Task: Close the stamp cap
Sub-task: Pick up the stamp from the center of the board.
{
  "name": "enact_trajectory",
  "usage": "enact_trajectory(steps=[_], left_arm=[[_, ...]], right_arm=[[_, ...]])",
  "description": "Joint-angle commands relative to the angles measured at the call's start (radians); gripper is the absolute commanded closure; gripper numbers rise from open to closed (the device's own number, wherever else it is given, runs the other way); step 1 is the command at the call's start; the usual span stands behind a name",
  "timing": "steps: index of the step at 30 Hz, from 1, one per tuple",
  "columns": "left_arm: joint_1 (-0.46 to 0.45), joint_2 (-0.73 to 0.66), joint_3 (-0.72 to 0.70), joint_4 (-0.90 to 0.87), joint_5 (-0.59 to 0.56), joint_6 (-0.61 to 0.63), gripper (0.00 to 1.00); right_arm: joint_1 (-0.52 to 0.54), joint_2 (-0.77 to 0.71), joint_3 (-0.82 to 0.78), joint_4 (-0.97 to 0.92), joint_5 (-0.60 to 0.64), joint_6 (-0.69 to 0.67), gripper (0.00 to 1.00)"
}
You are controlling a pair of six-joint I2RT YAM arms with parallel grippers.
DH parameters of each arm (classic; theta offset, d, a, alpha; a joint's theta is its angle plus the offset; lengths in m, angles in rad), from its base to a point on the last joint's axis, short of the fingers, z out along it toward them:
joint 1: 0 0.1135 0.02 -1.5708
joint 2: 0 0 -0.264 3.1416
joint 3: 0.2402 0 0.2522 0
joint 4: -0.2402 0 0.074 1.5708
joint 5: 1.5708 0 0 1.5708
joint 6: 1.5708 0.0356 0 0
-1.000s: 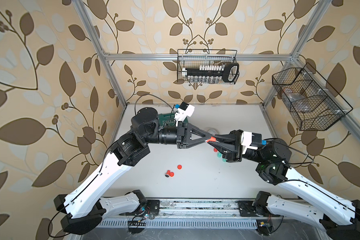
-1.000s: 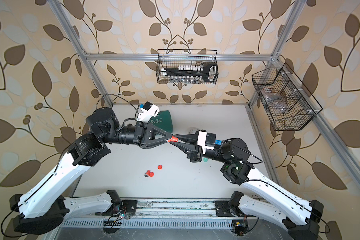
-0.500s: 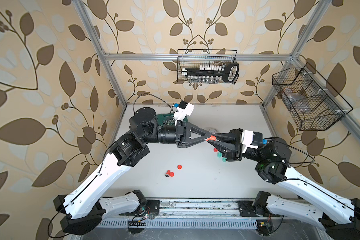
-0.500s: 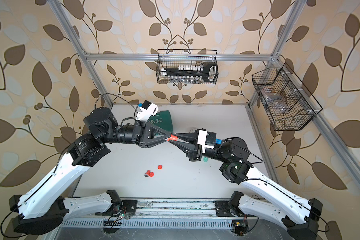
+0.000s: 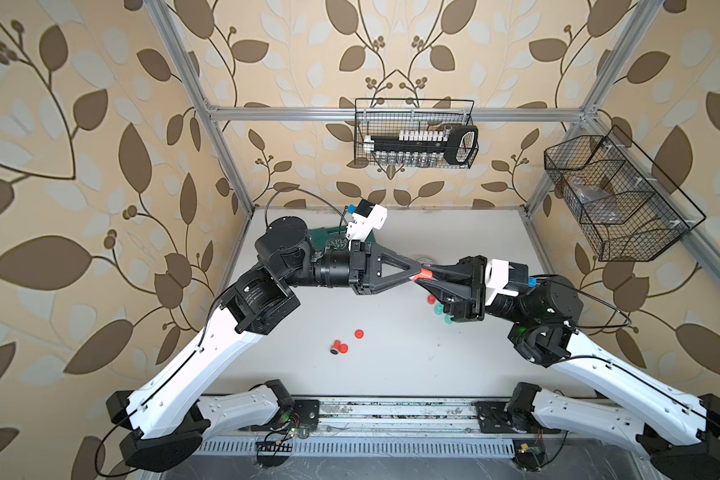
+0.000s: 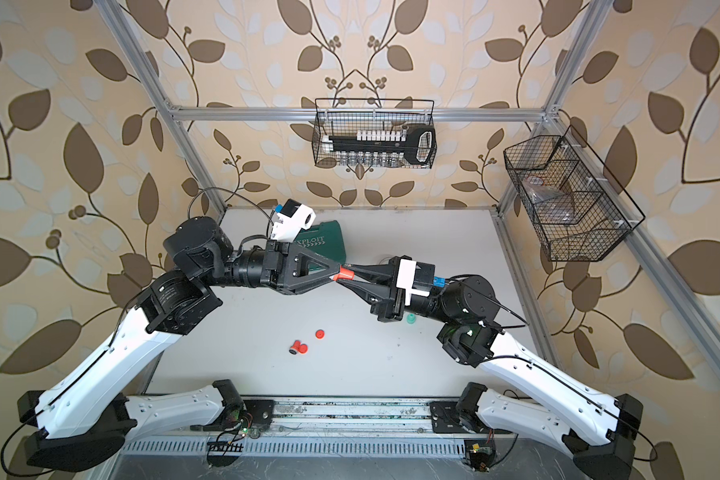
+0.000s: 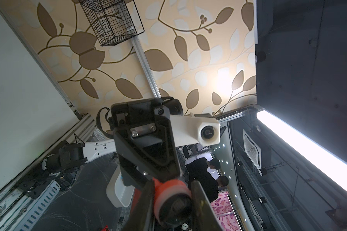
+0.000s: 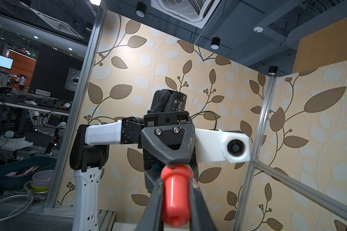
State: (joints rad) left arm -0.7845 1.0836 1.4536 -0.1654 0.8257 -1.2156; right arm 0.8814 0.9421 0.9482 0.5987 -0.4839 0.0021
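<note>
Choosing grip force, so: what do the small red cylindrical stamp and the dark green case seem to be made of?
The small red cylindrical stamp: probably moulded plastic, smooth with a soft sheen. The dark green case: likely hard plastic, matte, with pale lettering on its lid.

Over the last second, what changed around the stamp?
The red stamp, pinched between both arms' jaws, shifted slightly toward the back wall or upward; from above I cannot tell which. The right jaws stayed closed on it. The left jaws kept their grip; the loose red pieces and the green case stayed put.
</note>
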Motion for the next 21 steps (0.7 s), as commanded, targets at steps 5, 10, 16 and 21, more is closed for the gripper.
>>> enact_trajectory(steps=[5, 10, 16, 21], left_arm=[[-0.009, -0.001, -0.018, -0.003, 0.002, 0.021, 0.88], [-0.007, -0.018, 0.015, -0.197, -0.115, 0.131, 0.72], [-0.005, -0.02, 0.069, -0.389, -0.238, 0.25, 0.55], [-0.004, -0.03, 0.079, -0.498, -0.325, 0.312, 0.49]], right_arm=[[0.013, 0.013, 0.034, 0.002, -0.004, 0.019, 0.99], [0.012, -0.005, 0.032, -0.048, 0.018, 0.003, 1.0], [0.013, -0.052, 0.007, -0.124, 0.067, -0.018, 1.0], [0.013, -0.104, -0.025, -0.214, 0.125, -0.049, 1.0]])
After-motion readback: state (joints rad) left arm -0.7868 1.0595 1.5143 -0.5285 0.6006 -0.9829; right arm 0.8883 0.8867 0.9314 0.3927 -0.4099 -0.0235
